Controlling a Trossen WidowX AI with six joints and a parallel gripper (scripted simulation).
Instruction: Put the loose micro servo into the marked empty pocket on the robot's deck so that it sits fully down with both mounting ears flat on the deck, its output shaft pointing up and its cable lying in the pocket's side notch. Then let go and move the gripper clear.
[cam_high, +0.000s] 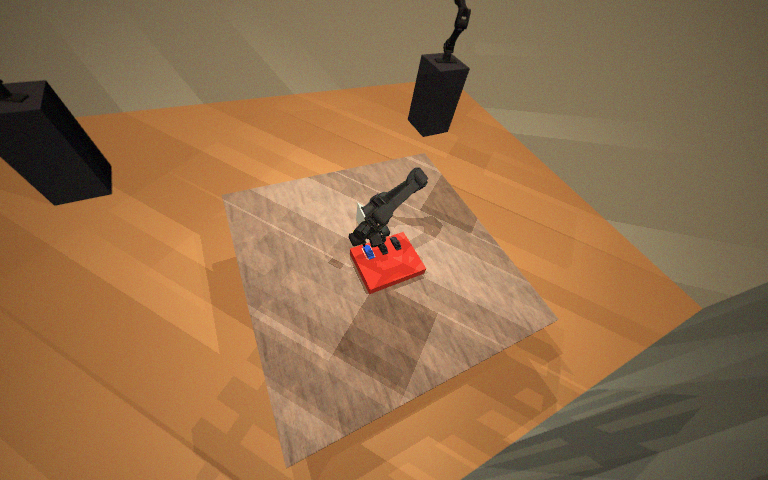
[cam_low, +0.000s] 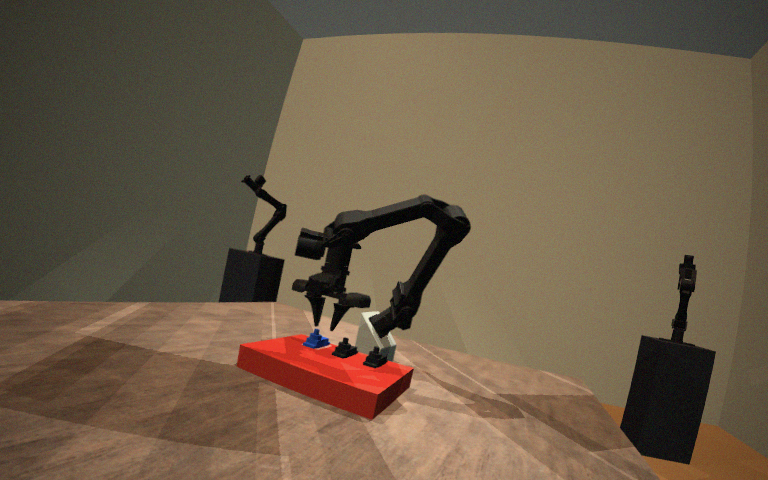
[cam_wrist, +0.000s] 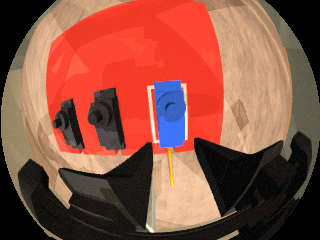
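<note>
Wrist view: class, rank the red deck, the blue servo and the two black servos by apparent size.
1. Red deck
2. Blue servo
3. Nearer black servo
4. Far-left black servo; lens distortion may shrink it, so the black pair's order is unsure.

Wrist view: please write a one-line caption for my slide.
Open black pincer above the small blue micro servo seated in the flat red deck, beside two black servos.
</note>
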